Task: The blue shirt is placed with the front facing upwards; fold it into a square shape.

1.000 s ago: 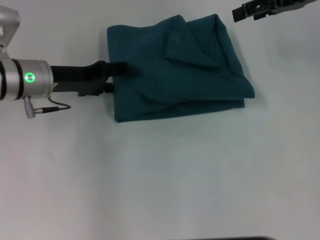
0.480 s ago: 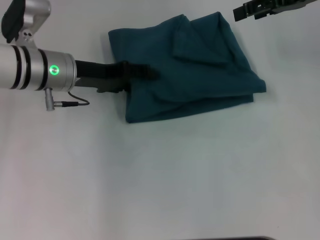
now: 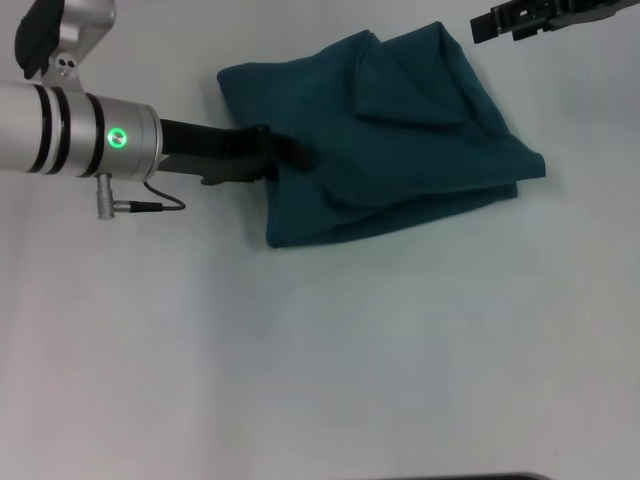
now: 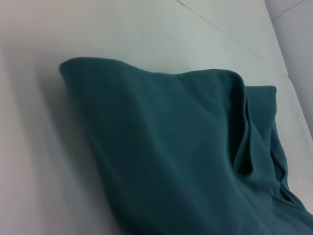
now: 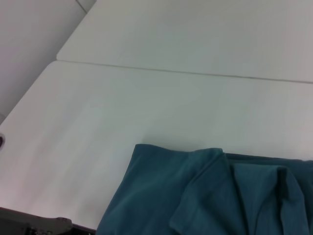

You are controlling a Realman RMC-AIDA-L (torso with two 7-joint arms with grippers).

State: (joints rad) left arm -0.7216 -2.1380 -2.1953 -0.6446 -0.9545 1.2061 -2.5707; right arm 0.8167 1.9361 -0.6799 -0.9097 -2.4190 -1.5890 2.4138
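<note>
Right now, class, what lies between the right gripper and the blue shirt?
Only bare white table. In the head view, the right gripper sits just off the blue shirt, at its far corner.

One shirt (image 3: 390, 140), teal-blue and folded into a rough rectangle of several layers, lies toward the far edge of one white table (image 3: 330, 360). Two grippers show: the left gripper (image 3: 285, 155) at the shirt's left edge, and the right gripper (image 3: 485, 25) at the table's far right corner.

Bright even light, soft shadows, wrist views perhaps slightly blurred
</note>
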